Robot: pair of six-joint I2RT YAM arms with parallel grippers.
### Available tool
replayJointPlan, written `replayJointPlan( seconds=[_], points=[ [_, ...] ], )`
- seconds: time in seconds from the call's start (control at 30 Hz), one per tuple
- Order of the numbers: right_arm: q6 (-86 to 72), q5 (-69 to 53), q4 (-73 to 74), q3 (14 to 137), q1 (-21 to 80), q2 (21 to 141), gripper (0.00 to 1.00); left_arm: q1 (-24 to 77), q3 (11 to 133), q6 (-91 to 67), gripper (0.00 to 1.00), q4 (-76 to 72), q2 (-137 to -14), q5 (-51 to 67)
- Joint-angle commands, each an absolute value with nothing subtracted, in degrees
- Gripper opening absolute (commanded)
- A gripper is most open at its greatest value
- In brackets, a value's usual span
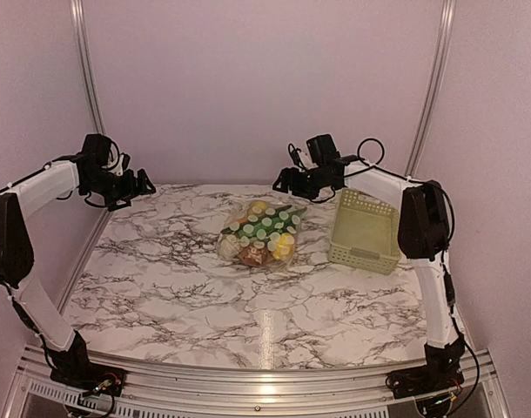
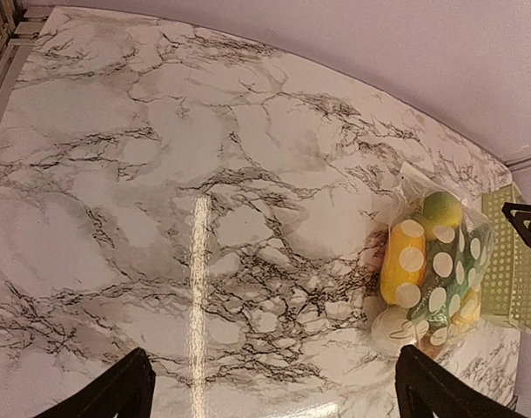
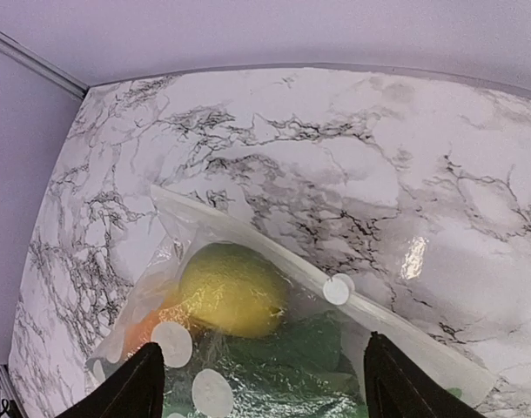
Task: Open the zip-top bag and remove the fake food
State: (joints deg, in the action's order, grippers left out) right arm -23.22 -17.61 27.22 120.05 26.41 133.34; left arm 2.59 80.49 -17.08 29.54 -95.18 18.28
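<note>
None of the task looks done to us yet: the zip-top bag point(image 1: 259, 232) lies near the middle of the marble table point(image 1: 161, 279), just left of the pale green basket point(image 1: 366, 228). All the fake food point(image 3: 232, 289) we can see sits inside it, a yellow-green piece up against the zip strip point(image 3: 379, 318). That strip lies flat and, as far as we can tell, is closed. Our right gripper point(image 1: 281, 183) hovers over the bag's far edge, jaws spread, pinching nothing. Our left gripper point(image 1: 146, 184) hangs well apart at the far left, jaws wide and empty. Left to do, we judge: grip the mouth, pull it open, lift every piece out.
</note>
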Motion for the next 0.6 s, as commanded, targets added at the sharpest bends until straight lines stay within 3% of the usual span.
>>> replayJointPlan(
  seconds=[0.0,0.57],
  points=[
    [-21.6,-18.6,29.74,125.4,27.46,139.46,0.75,2.81,79.82,-16.28,0.99,28.66,-94.61,20.3],
    [-3.31,-29.55,30.29,122.08,38.58,143.07,0.68,3.16,73.44,-15.96,0.99,23.27,-95.08,29.55]
  ],
)
